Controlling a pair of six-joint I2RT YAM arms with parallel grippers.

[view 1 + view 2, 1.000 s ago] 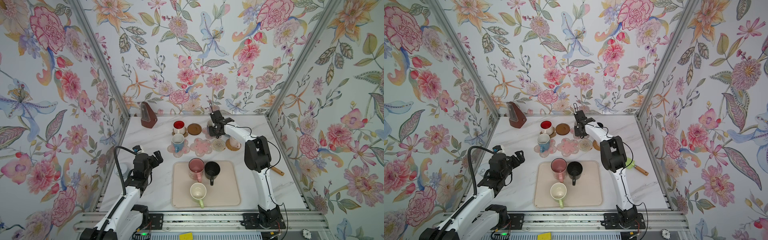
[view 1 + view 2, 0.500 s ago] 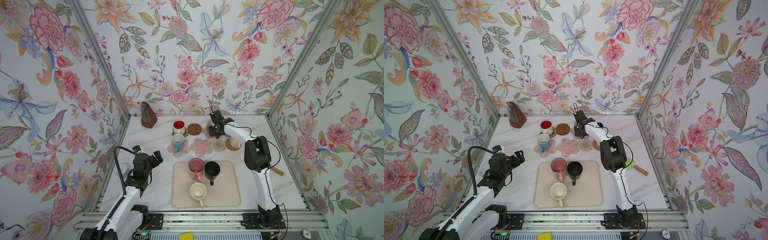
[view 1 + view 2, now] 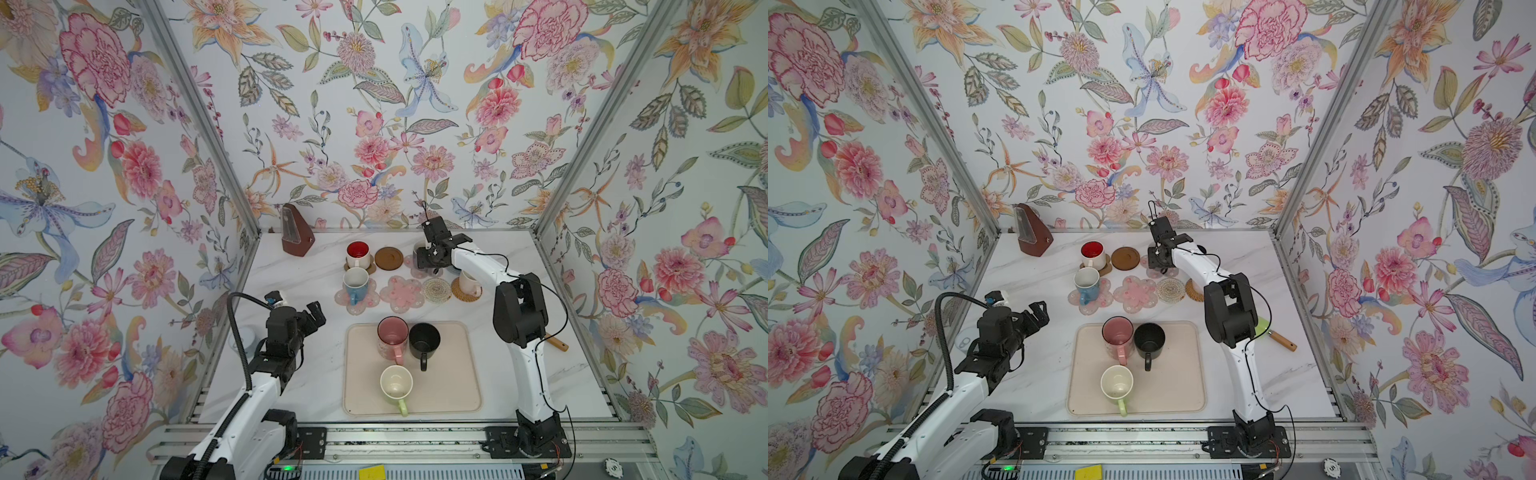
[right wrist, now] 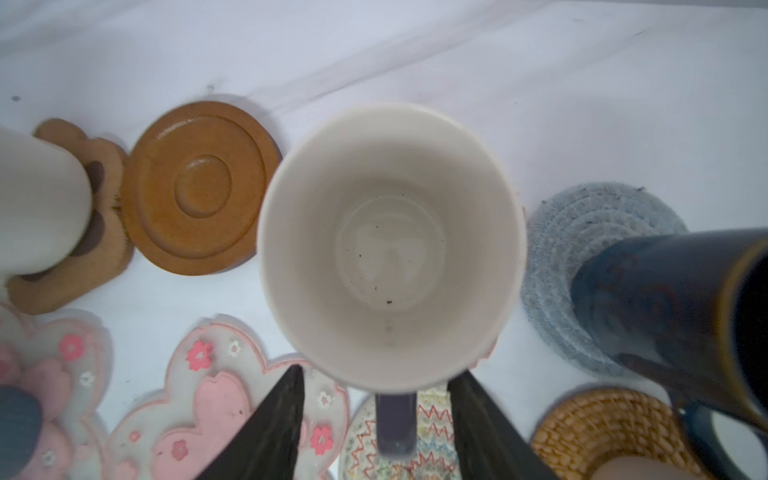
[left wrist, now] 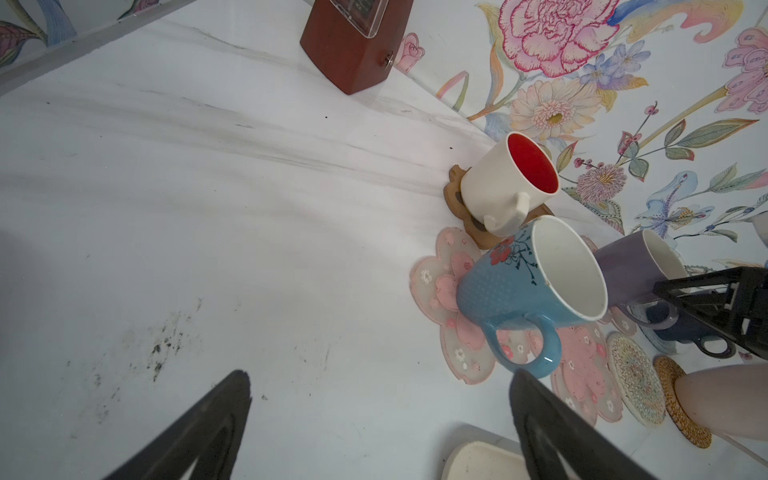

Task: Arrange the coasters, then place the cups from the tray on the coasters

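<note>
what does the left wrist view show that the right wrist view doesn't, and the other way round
Only the left wrist view shows the metronome and a corner of the tray. Only the right wrist view shows the dark brown disc coaster and looks straight down to the bottom of the lavender mug. Both show the lavender mug, the paw coaster, the tan woven coaster and the navy mug.

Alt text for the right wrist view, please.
Looking straight down into the empty lavender mug, its handle between the black fingers of the open right tool. A bare brown disc coaster lies beside it; a navy mug stands on the grey-blue coaster.
</note>
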